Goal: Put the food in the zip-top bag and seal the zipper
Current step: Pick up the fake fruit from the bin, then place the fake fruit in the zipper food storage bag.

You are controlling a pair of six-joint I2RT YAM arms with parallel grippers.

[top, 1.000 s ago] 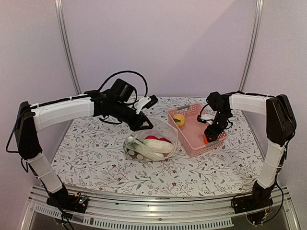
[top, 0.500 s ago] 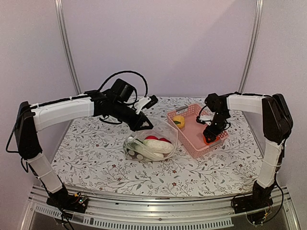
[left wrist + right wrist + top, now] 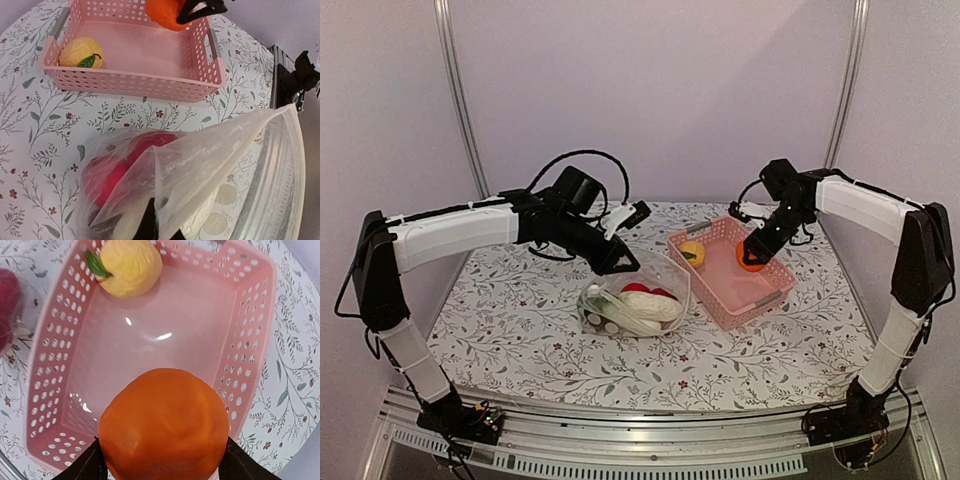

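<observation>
The clear zip-top bag (image 3: 665, 280) lies mid-table, and my left gripper (image 3: 623, 264) is shut on its upper edge (image 3: 159, 200), holding the mouth up and open. I cannot pick out the zipper strip. Red food (image 3: 107, 175) and a white piece (image 3: 645, 308) lie inside the bag. My right gripper (image 3: 753, 256) is shut on an orange fruit (image 3: 165, 425), held in the air above the pink basket (image 3: 760, 300). The left wrist view shows the same orange fruit (image 3: 167, 12) at its top edge. A yellow fruit (image 3: 129, 265) with a green leaf rests in the basket's far-left corner.
The pink basket (image 3: 250, 340) stands right of the bag, nearly touching it. A floral cloth (image 3: 520, 330) covers the table. Metal frame posts (image 3: 460, 100) rise at the back corners, and a rail (image 3: 620, 450) runs along the near edge.
My right gripper has closed on the orange fruit and lifted it from the basket's near end, up and toward the back. The left gripper and the bag have stayed put.
</observation>
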